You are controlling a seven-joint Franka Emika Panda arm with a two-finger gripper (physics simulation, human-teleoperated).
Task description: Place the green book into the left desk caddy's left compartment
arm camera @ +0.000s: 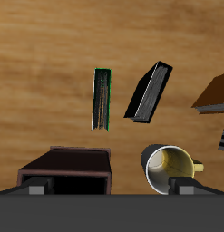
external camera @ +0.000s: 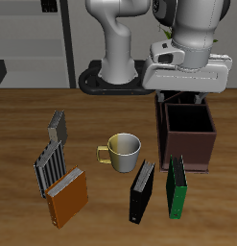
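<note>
While the green book [external camera: 176, 187] is standing on edge on the surface in front of the left desk caddy [external camera: 187, 135], the spread, empty hand [arm camera: 108, 187] is hovering above the caddy and should be descending squarely over the book's thin spine.

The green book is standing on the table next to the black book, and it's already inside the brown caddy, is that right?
Not quite. The green book does stand beside the black book, but it is not inside the brown caddy; it is out on the table, nearer the front edge than the caddy. The exterior view shows this plainly.
</note>
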